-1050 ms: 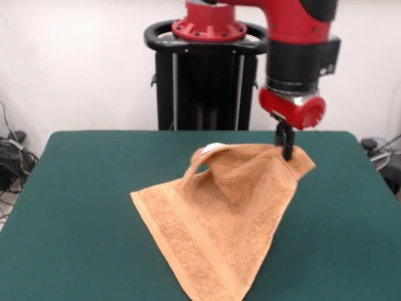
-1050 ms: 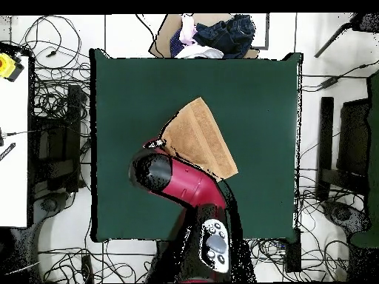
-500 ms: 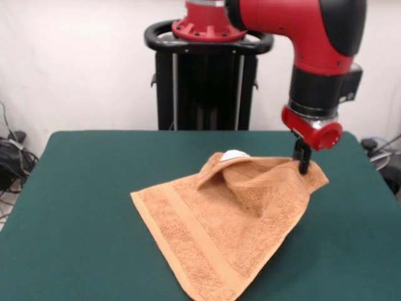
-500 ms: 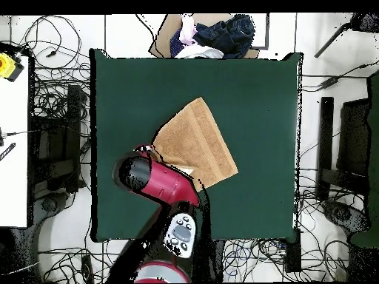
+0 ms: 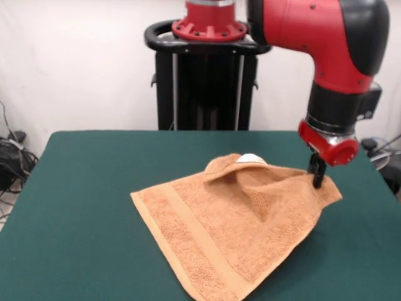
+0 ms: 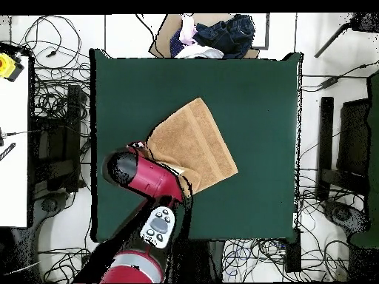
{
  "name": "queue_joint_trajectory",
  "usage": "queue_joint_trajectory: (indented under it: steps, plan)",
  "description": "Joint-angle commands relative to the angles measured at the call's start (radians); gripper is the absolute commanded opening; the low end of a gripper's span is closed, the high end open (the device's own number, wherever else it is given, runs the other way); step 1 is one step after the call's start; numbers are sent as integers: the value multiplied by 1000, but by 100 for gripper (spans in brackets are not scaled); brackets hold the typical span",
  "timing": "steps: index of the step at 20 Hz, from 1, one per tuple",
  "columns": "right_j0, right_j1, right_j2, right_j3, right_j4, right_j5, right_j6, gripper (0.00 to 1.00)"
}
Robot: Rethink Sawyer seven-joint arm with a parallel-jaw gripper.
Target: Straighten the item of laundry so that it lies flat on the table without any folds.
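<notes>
The item of laundry (image 5: 232, 232) is an orange-tan terry towel on the dark green table (image 5: 81, 188). Its near part lies flat, with a woven border band running along the left edge. Its far edge is raised in a fold, and a small white label (image 5: 249, 158) shows at the top of that fold. My gripper (image 5: 317, 176) is shut on the towel's right corner and holds it slightly off the table. In the overhead view the towel (image 6: 196, 140) spreads out from under the red arm (image 6: 144, 174), which hides the gripper.
A pile of dark and light clothes (image 6: 211, 35) lies past the table's far edge in the overhead view. Cables cover the floor on all sides. A white bench (image 6: 13, 140) stands to the left.
My gripper has moved to the right in the front view, pulling the towel's corner with it. The towel has spread wider and its raised fold has dropped lower.
</notes>
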Motion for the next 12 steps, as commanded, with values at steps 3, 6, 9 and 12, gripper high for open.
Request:
queue_joint_trajectory:
  steps: [3, 6, 9, 12]
  plan:
    - [104, 144, -16, -134, 164, -10, 388, 0]
    - [98, 158, 16, -145, 209, -46, 398, 0]
    - [118, 209, 13, -192, 251, -75, 421, 0]
    - [169, 266, -36, -251, 281, -47, 459, 0]
